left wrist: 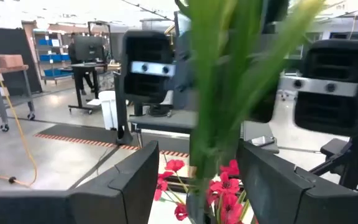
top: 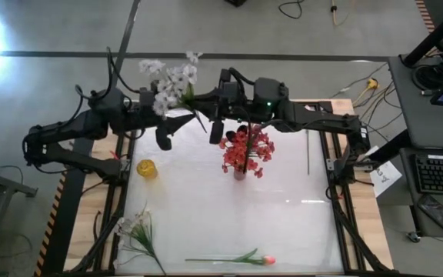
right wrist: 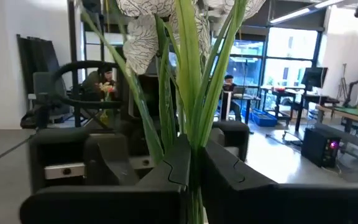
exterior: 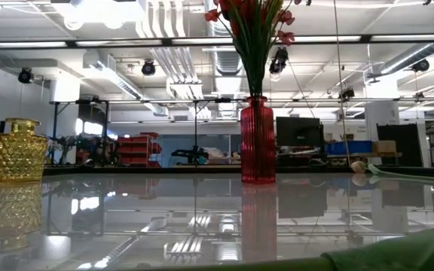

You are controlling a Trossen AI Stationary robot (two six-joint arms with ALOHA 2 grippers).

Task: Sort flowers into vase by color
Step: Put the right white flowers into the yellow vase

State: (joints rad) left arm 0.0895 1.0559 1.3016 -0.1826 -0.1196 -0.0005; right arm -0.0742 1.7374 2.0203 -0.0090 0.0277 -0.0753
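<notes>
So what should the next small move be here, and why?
Probably close the left gripper on the white flowers' stems: its open fingers straddle them, the right gripper is shut on them, and the yellow vase sits on the left arm's side.

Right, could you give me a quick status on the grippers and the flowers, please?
Right gripper shut on white flower spray, above table's far edge. Left gripper open around its stem. Red flowers in red vase. Yellow vase unobstructed.
</notes>
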